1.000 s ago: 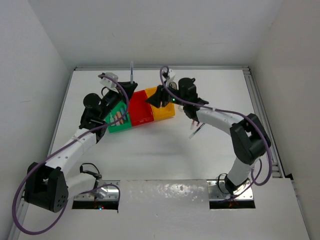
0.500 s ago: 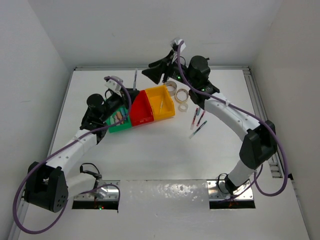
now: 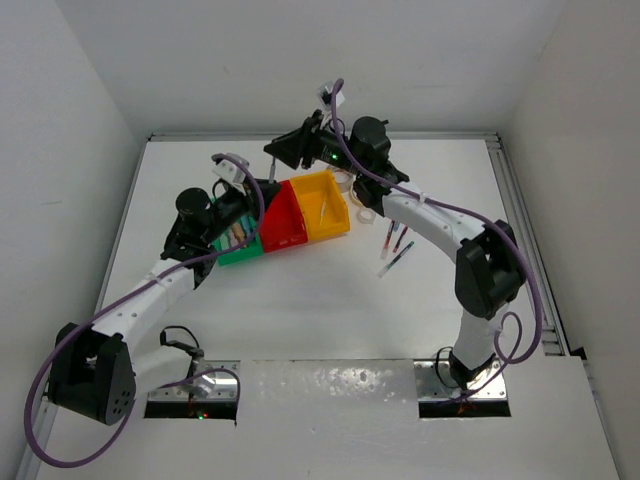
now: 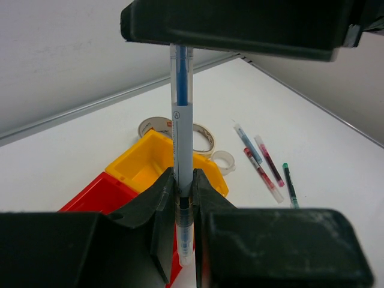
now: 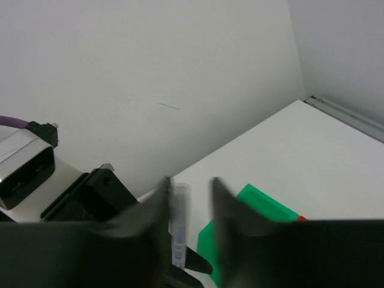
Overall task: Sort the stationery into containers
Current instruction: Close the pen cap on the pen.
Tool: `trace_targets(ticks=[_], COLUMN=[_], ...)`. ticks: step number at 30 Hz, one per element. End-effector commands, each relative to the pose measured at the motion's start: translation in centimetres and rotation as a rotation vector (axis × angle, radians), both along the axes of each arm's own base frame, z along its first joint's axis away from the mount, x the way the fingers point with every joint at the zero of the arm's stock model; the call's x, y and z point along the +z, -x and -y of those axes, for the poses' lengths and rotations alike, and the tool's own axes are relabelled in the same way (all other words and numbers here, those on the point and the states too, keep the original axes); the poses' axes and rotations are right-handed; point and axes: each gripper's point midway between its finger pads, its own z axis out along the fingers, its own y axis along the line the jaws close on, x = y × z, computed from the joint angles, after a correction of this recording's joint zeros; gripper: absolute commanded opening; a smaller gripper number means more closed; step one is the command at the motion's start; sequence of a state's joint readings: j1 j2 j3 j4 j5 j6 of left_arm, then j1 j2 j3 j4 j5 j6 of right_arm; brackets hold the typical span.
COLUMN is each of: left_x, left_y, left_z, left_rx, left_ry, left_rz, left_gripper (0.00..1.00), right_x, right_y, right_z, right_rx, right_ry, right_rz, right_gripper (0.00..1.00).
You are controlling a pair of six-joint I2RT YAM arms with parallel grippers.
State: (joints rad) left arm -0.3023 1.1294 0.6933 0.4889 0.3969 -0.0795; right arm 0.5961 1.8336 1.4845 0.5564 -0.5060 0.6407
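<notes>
My left gripper (image 4: pixel 183 180) is shut on a thin blue pen (image 4: pixel 182 132) and holds it upright above the red bin (image 4: pixel 90 193), beside the yellow bin (image 4: pixel 147 163). In the top view it (image 3: pixel 260 188) sits over the bins' far edge. My right gripper (image 5: pixel 189 193) is open, its fingers either side of the pen's top end (image 5: pixel 178 228), the pen close to one finger. In the top view it (image 3: pixel 278 150) hangs just above the left gripper. The green bin (image 3: pixel 232 245) holds several pale blocks. The yellow bin (image 3: pixel 322 205) holds a thin item.
Two tan tape rings (image 3: pixel 366 195) and a clear roll (image 4: pixel 222 159) lie right of the yellow bin. Four pens (image 3: pixel 395 245) lie on the table further right, also in the left wrist view (image 4: pixel 259 163). White walls enclose the table.
My right gripper rose from the yellow bin, then swung left to straddle the top of the pen held by my left gripper. The left gripper shifted slightly right with its pen.
</notes>
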Motion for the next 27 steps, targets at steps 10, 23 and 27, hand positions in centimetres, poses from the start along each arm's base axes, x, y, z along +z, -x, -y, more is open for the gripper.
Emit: trace_targets(ticks=[10,23,27], left_x=[7.3,13.5,14.5], left_y=[-1.0,-2.3,-2.0], left_z=[-1.2,-3.4,-3.3], left_rx=[0.107,0.198,0.188], left_ry=[0.155,0.196,0.208], left_rz=[0.19,0.403,0.422], left_gripper=[0.0,0.0,0.0], right_x=[-5.4,-19.8,-22.5], right_y=[1.4,7.6,8.0], right_z=[-1.7,-3.0,-2.4], right_rx=[0.04,0.123,0.125], right_ry=[0.083,0.389,0.441], right_rz=[-0.06,-0.135,-0.169], right_gripper=[0.0,0.0,0.0])
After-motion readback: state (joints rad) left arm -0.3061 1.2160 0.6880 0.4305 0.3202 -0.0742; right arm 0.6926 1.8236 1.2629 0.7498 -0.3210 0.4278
